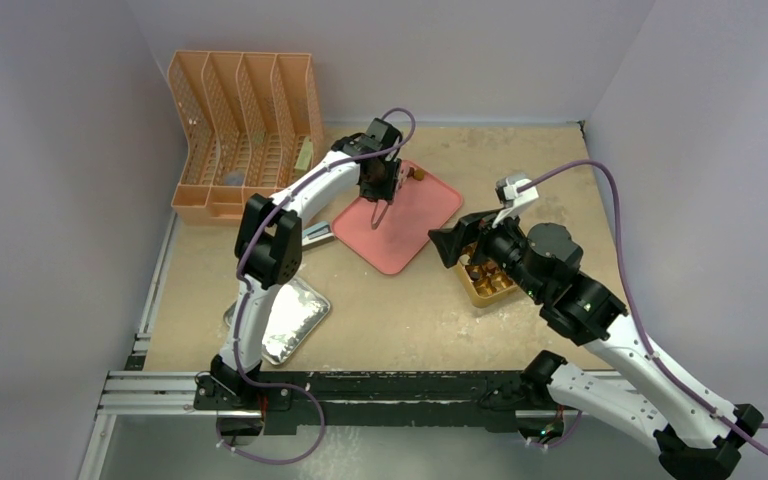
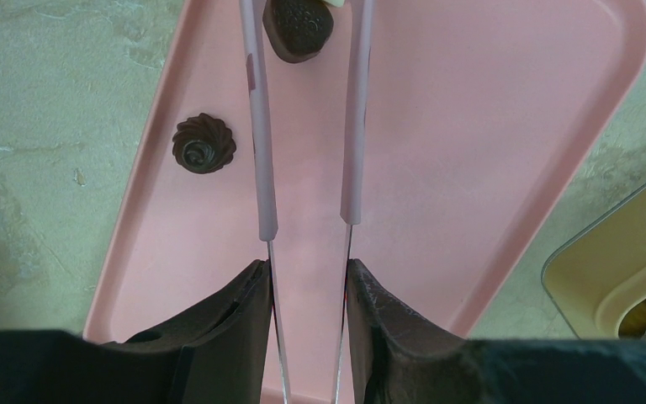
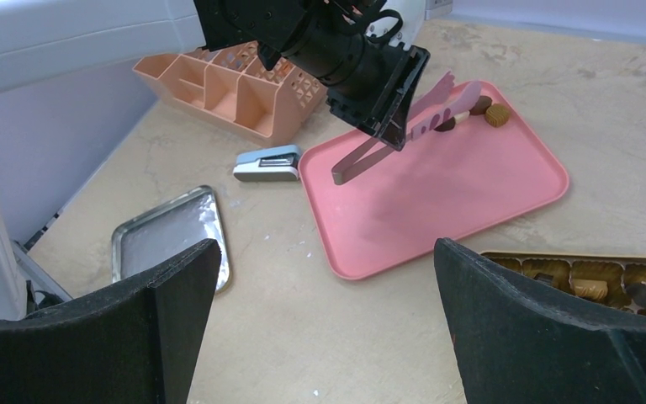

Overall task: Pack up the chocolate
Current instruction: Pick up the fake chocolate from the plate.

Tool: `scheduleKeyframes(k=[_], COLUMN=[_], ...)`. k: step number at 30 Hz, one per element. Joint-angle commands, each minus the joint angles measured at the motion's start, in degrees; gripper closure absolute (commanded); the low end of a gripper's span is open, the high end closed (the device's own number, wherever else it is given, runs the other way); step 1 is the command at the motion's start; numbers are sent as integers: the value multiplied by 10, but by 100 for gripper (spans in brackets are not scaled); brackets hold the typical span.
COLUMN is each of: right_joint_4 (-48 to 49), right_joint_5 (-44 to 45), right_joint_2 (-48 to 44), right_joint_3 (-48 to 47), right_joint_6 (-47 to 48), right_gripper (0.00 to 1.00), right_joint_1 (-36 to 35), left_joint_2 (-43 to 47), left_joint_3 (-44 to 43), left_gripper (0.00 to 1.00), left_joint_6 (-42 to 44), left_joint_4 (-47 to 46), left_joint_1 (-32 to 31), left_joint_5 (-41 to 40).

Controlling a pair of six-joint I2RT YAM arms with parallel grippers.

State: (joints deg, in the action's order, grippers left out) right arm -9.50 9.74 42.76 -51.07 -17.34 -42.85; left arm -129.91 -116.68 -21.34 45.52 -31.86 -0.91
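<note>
Centrally: flat pink plastic tray with rounded corners [image 1: 415, 225] on the beige tabletop [image 1: 410, 330], set corner-on.
Left jaws: partly closed, clamped on the two shafts of pink-tipped metal tongs [image 2: 355, 126], reaching over the tray toward its far end.
Tong tips: one on either side of a dark brown dimpled chocolate [image 2: 299, 29]. Whether pinching it or only beside it cannot be told.
Left of the tongs: dark brown rosette-shaped chocolate [image 2: 204, 143], flat on the tray, apart from the shafts.
Far corner of the tray: small cluster of pieces in the right wrist view, among them a caramel-coloured blocky chocolate [image 3: 496, 115], close to the tong tips.
Right of the tray, nearer: gold gridded box [image 3: 547, 257], apart from the tray, with brown chocolates [image 3: 589, 289] sitting in its cells.
Right jaws: spread wide, nothing between them, hovering above the tabletop just left of the gold box.
Near left: shiny silver metal lid [image 1: 295, 315], lying flat.
Just left of the tray: blue-and-silver stapler [image 3: 265, 164].
Far left: peach plastic mesh organizer [image 1: 245, 130] with upright dividers, against the wall.
</note>
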Motion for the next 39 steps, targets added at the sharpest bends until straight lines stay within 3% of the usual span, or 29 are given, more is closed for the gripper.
scheduleKeyframes(k=[1, 23, 39], right_joint_4=[43, 48, 49], right_joint_5=[6, 9, 7], right_joint_2=[2, -1, 0], right_joint_3=[1, 1, 2], right_joint_6=[-2, 0, -1], right_gripper=[1, 2, 2], right_joint_1=[0, 0, 0], left_joint_2=[22, -20, -14], left_joint_3=[-15, -82, -69], left_gripper=[65, 62, 62], left_joint_6=[17, 38, 39], left_joint_4=[6, 40, 42], left_joint_1=[2, 2, 2], left_joint_5=[6, 3, -6])
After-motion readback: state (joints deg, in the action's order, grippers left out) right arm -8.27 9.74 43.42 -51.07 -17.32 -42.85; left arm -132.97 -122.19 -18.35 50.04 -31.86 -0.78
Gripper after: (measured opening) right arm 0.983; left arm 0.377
